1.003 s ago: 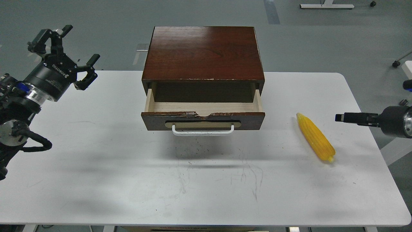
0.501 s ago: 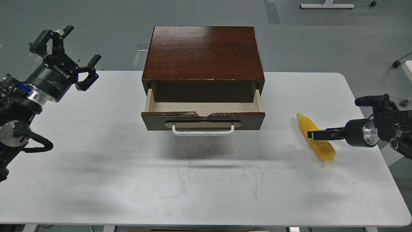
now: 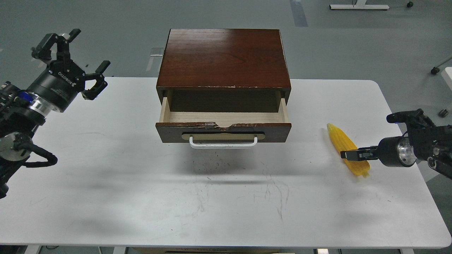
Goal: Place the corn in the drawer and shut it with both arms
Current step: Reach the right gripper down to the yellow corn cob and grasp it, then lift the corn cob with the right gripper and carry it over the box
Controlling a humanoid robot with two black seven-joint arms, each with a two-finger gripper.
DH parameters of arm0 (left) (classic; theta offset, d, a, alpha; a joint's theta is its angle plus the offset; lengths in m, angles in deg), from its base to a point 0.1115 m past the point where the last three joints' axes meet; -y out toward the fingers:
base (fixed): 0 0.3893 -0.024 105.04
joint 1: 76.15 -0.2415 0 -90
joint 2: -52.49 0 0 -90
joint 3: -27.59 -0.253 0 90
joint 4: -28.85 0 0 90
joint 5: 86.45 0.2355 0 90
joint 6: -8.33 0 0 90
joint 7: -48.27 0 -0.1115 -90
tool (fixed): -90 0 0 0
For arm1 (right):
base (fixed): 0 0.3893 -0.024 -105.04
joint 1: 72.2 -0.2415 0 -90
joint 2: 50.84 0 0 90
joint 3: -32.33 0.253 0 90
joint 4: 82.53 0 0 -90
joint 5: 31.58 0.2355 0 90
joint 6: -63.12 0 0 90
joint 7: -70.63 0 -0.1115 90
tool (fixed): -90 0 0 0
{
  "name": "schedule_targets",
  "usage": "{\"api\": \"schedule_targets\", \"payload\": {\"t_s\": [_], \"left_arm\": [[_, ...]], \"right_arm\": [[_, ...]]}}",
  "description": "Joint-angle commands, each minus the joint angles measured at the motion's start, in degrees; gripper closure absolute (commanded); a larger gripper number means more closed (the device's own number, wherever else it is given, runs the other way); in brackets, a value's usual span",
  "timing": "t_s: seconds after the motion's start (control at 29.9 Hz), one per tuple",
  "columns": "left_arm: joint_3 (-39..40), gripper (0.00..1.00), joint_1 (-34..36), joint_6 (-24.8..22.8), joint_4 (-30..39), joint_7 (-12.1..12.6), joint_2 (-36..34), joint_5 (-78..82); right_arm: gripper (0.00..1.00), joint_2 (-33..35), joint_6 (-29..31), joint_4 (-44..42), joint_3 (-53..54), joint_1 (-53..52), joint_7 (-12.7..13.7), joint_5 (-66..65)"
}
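The corn (image 3: 340, 139) lies on the white table (image 3: 106, 176) to the right of the drawer, its pointed end toward the back. The drawer (image 3: 223, 132) is pulled open from the dark wood cabinet (image 3: 223, 58); its pale wood inside looks empty and its white handle faces me. My right gripper (image 3: 348, 154) reaches in from the right, low over the corn's thick near end; it is seen edge-on, so its fingers cannot be told apart. My left gripper (image 3: 83, 56) is open and empty, raised above the table's back left corner, far from the drawer.
The table's right edge runs just behind my right arm. Scuff marks cover the table in front of the drawer. Grey floor lies beyond the table, with a white stand base (image 3: 358, 6) at the far back.
My right gripper has come down and left from beside the table's right edge to the corn's near end. The corn, drawer and left arm have stayed in place.
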Motion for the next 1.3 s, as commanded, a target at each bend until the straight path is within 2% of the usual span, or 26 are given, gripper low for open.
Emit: {"api": "schedule_targets", "payload": {"t_s": [0.0,0.27,0.43,0.6,0.74,0.94,1.1,1.27], "left_arm": [[0.00,0.02,0.00,0.00,0.08,0.00,-0.09,0.02],[0.00,0.02,0.00,0.00,0.08,0.00,-0.26,0.02],[0.00,0.02,0.00,0.00,0.08,0.00,-0.09,0.02],[0.00,0.02,0.00,0.00,0.08,0.00,-0.17,0.02],[0.00,0.02,0.00,0.00,0.08,0.00,-0.26,0.02],[0.00,0.02,-0.09,0.00,0.08,-0.26,-0.53,0.02],[0.18,0.02,-0.09,0.00,0.08,-0.26,-0.70,0.29],[0.18,0.02,-0.09,0.00,0.08,-0.26,-0.70,0.37]], "right_arm": [[0.88,1.36,-0.01,1.57,0.07,-1.95,0.00,0.08],[0.87,6.73,0.34,7.81,0.16,-20.74,0.00,0.52],[0.87,5.86,1.30,10.45,-0.28,-30.15,0.00,0.44],[0.86,-1.34,4.12,10.28,-4.57,-41.32,0.00,0.79],[0.84,-11.78,4.21,10.28,-10.90,-50.63,0.00,0.88],[0.84,-21.64,3.94,12.29,-14.24,-55.13,0.00,0.61],[0.85,-26.39,3.24,13.35,-17.85,-55.92,0.00,-0.44],[0.85,-30.52,-2.72,13.27,-22.93,-55.66,0.00,-3.42]]}}
